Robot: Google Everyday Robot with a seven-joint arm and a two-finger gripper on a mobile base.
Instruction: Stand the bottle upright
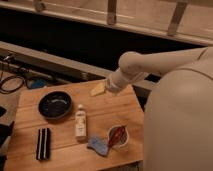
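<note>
Wooden table; slim white bottle lying flat, pale label; end effector near far edge, state unclear.

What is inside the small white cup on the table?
The white cup holds something red; it lies across the cup. The gripper hangs over the far edge of the table.

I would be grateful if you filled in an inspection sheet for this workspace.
Surface: wooden table.
Job's things: bottle lying flat mid-table, cap toward the far edge.
Clutter: black bowl, striped block, blue crumpled item, white cup holding something red.
Grippers: gripper over the table's far edge, apart from the bottle.
Cables: dark cables left of the table.
Surroundings: railing posts behind.
</note>
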